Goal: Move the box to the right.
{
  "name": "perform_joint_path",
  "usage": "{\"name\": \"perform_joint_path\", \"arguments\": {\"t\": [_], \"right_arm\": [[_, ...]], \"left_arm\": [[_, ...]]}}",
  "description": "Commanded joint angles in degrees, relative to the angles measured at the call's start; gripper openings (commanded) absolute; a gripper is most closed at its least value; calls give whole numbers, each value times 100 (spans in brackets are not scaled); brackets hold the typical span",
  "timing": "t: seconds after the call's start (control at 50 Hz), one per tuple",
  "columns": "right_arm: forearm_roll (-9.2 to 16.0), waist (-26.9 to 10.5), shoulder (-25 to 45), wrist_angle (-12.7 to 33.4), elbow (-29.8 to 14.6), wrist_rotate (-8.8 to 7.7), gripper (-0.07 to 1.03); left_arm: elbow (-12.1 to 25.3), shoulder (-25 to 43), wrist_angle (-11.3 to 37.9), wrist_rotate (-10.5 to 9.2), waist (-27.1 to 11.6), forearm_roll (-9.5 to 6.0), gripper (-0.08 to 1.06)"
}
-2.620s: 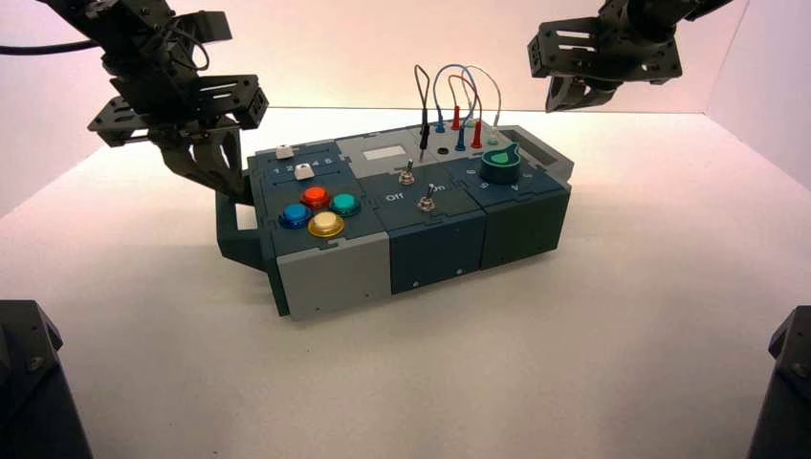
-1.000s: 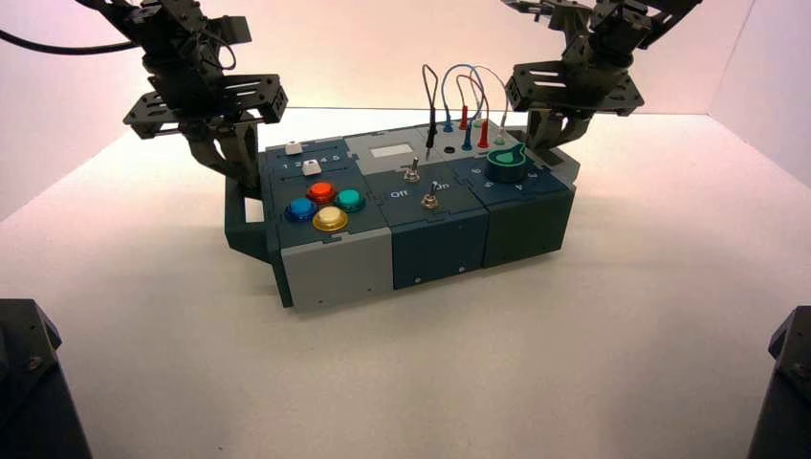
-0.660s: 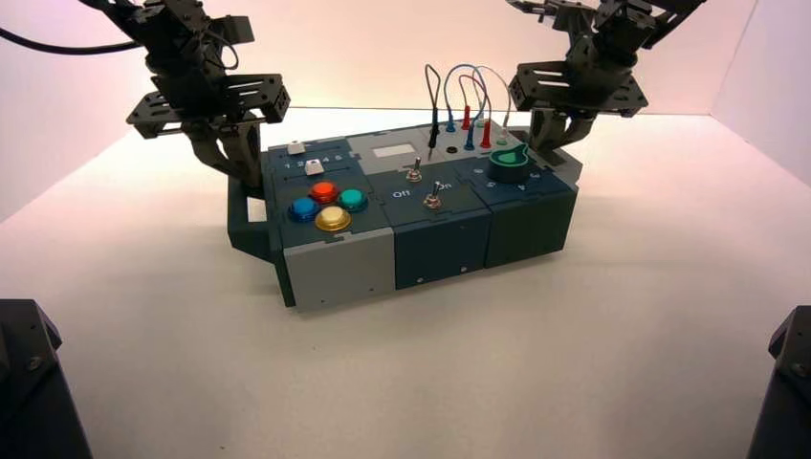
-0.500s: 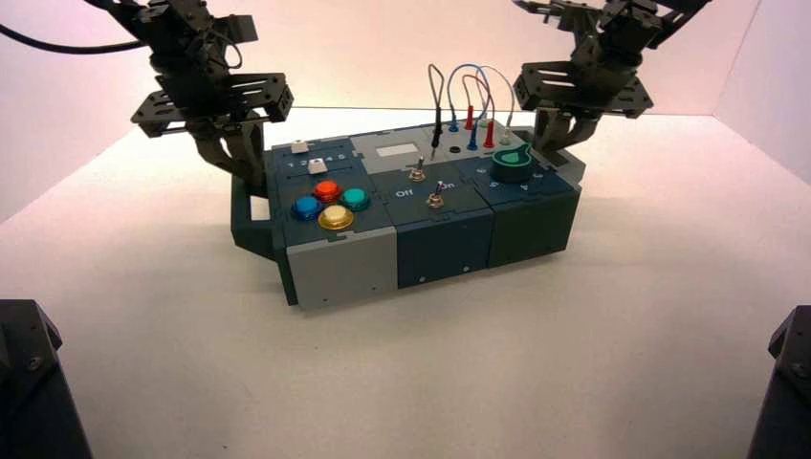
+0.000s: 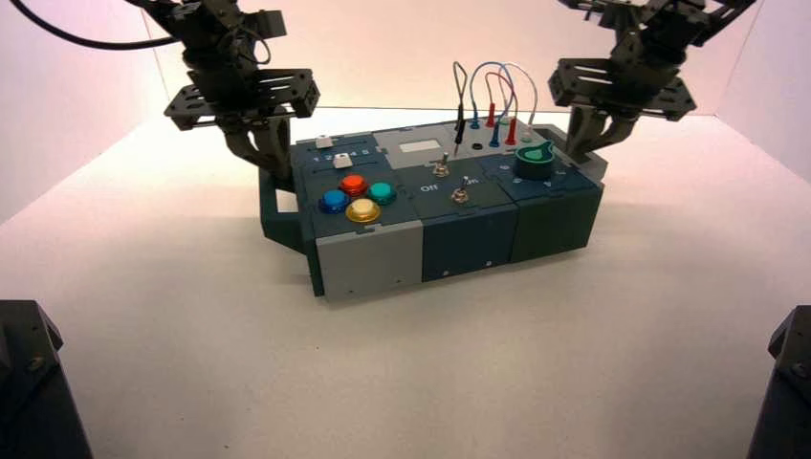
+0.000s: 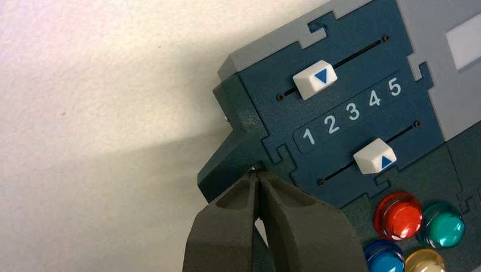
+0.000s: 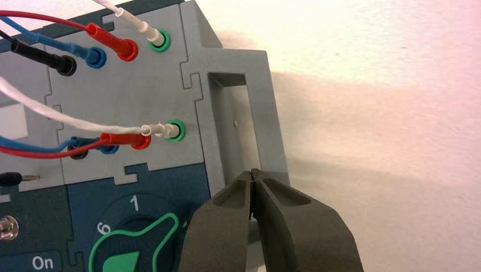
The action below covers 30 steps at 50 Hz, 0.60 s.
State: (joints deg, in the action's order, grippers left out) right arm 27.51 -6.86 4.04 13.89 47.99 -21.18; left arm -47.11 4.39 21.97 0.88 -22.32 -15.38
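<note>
The box (image 5: 459, 239), a long dark teal and grey panel, stands slightly turned on the white table. My left gripper (image 5: 279, 178) is shut, and its tips press on the teal handle (image 6: 227, 165) at the box's left end, beside the two white sliders (image 6: 315, 79). In its own wrist view the left gripper (image 6: 256, 174) holds nothing. My right gripper (image 5: 581, 153) is shut too. Seen from its wrist, the right gripper (image 7: 251, 173) has its tips at the grey end handle (image 7: 268, 113), by the green knob (image 7: 133, 249) and the plugged wires (image 7: 122, 139).
Four coloured buttons (image 5: 356, 196), two toggle switches (image 5: 449, 182) and looped wires (image 5: 488, 91) sit on the box's top. White table (image 5: 689, 249) stretches to the right of the box as far as the side wall. Dark bases fill the near corners (image 5: 29, 382).
The box has slid to the right across the table, with both shut grippers moving along at its two end handles. 2.6 s ago the right gripper hung above and away from the box.
</note>
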Motion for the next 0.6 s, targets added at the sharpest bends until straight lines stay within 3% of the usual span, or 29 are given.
{"name": "perform_joint_path", "arguments": {"t": [0.02,0.6], "right_arm": [[-35,747,-167,-123,79,18,-2],[-35,1547,-519,-343,431,26,-2]], "left_arm": [[53,-26,62,53,-9,26,-3],[686,396,272,88,-545,26,-3]]}}
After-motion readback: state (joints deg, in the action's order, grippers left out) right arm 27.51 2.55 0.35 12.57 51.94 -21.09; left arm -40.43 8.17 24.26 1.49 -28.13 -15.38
